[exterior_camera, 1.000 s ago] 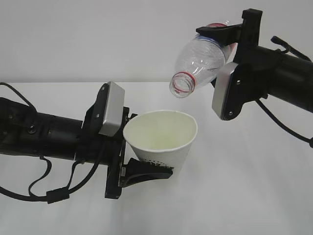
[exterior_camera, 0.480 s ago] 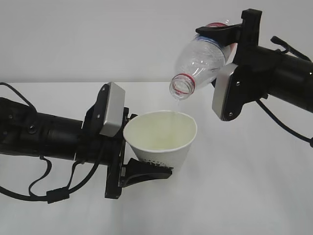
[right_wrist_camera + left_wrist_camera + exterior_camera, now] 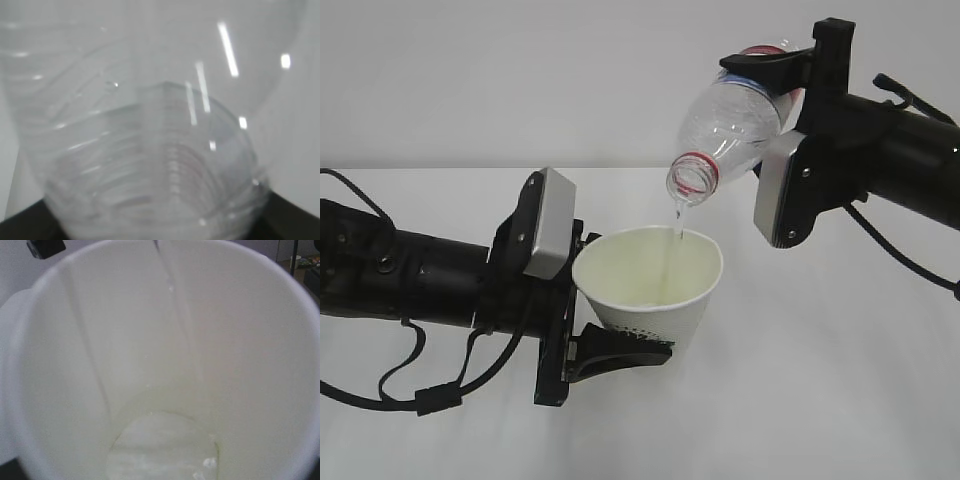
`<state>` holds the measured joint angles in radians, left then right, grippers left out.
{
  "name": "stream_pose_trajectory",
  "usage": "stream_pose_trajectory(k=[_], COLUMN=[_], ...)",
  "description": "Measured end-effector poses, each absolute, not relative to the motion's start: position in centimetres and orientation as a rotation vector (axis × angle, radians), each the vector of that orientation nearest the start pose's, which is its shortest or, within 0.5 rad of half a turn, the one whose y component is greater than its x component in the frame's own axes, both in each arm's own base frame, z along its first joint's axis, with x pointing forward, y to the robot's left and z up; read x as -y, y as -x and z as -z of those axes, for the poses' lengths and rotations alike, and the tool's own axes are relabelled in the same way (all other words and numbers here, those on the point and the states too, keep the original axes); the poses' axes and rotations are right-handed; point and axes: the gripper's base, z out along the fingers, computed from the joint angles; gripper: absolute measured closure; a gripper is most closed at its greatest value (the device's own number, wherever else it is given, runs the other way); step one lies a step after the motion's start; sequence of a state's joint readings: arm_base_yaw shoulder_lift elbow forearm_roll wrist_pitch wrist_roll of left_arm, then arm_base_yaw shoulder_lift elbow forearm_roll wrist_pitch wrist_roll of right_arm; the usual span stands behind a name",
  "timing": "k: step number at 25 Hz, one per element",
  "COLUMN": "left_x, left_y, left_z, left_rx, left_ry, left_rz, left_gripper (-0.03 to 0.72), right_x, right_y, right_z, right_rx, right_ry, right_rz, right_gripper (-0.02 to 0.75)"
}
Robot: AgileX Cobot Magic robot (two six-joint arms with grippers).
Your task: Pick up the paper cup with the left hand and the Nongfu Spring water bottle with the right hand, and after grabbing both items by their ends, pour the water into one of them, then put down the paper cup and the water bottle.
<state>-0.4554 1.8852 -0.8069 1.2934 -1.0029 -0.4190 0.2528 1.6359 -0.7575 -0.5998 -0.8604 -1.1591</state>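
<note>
side-on exterior, wrist views pressed close

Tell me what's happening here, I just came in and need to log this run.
The right hand holds the Nongfu Spring water bottle tipped mouth-down above the paper cup, which the left hand grips near its base, above the table. A thin stream of the water runs from the bottle's mouth into the cup. The left wrist view shows a shallow pool at the bottom of the cup, so the pour is under way and neither item has been set down.
</note>
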Motion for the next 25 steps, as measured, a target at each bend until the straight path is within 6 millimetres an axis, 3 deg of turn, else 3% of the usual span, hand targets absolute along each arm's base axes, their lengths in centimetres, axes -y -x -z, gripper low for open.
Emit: stream_pose_trajectory(k=[25], left_x=[20.88], left_y=[-25.87], left_z=[-15.24], left_rx=[-1.354], left_ry=[-1.475], left_rz=[0.874], left_gripper=[0.189], right_x=[-12.05], right_y=[-31.08], right_z=[-23.73], right_rx=[-0.694], right_ry=[1.48], right_rz=[0.676], right_gripper=[0.258])
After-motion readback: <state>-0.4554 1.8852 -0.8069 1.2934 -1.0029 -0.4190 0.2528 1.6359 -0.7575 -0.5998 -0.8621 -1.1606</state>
